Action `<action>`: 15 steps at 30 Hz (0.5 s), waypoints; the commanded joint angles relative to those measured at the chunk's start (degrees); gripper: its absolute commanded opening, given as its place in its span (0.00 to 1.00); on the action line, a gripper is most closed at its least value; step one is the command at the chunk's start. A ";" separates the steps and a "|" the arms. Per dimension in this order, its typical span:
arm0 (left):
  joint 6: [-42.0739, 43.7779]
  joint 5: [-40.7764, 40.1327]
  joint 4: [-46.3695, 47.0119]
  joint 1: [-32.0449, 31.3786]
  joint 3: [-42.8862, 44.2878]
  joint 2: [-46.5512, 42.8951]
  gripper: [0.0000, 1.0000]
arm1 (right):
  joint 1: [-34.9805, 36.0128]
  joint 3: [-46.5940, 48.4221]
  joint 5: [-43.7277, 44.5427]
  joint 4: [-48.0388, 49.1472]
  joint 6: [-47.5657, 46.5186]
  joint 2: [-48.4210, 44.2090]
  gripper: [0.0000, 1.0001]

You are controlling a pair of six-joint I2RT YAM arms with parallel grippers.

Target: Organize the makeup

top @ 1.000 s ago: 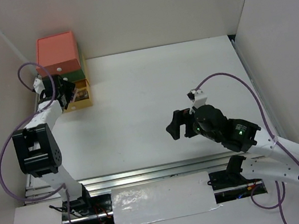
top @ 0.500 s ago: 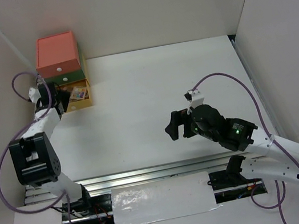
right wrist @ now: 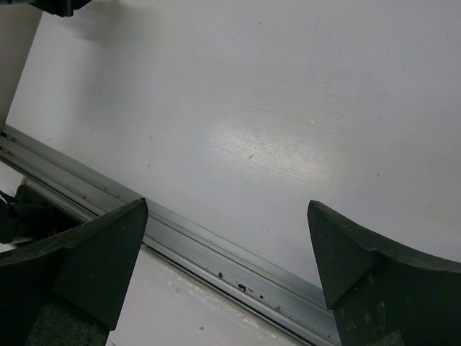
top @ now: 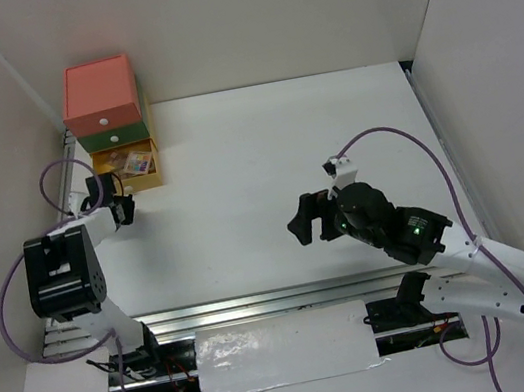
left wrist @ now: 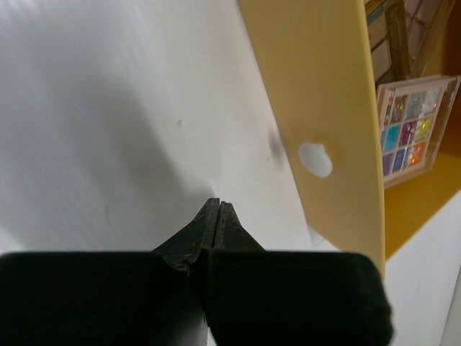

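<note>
No text, label, brand, number or sign can be read in any of the views. The multicolour eyeshadow palette (left wrist: 414, 126) shows only its coloured pans. The yellow drawer front (left wrist: 317, 86) is plain apart from a small white round spot. The arms are large and mostly white in the overhead view, without any marking on them to be made out.
</note>
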 commanded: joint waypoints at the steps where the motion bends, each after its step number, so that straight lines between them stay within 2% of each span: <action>1: 0.83 0.62 6.29 0.52 3.67 4.46 0.03 | -0.33 -0.92 -0.21 4.49 -1.24 -0.35 1.00; 9: 1.71 0.45 8.49 1.05 11.32 12.73 0.04 | -0.42 1.71 -1.53 7.22 -3.61 4.22 1.00; 15: 2.94 -0.34 6.12 1.22 20.37 18.62 0.05 | -0.42 3.38 -1.36 8.19 -5.19 7.65 1.00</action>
